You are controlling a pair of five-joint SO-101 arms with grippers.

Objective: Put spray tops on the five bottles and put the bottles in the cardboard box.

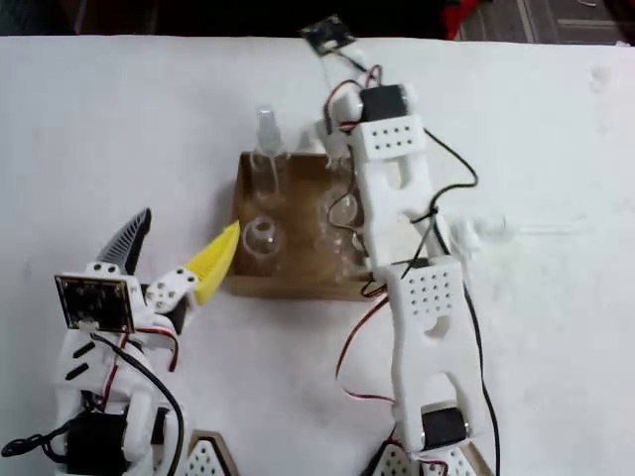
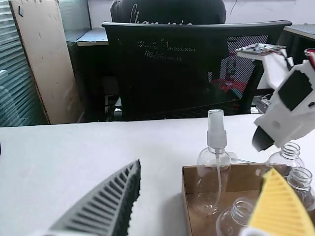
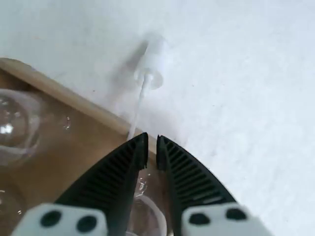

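The cardboard box (image 1: 248, 283) sits mid-table with several clear bottles in it. One bottle (image 1: 266, 149) at its far left corner wears a white spray top (image 2: 216, 129). Others, such as the near-left bottle (image 1: 260, 236), have bare mouths (image 2: 291, 148). My right arm (image 1: 397, 178) stretches over the box's right side. Its gripper (image 3: 151, 142) hangs over the far rim, black fingers nearly shut and empty above the thin tube of a spray top (image 3: 151, 73) whose head is over the table beyond the box. My left gripper (image 1: 189, 223) stands open left of the box, empty, with its yellow finger (image 1: 213, 263) near the box wall.
Another spray top (image 1: 486, 230) lies on the white table to the right of the box, its tube pointing right. A black chair (image 2: 197, 64) stands behind the table's far edge. Open table lies left and far right.
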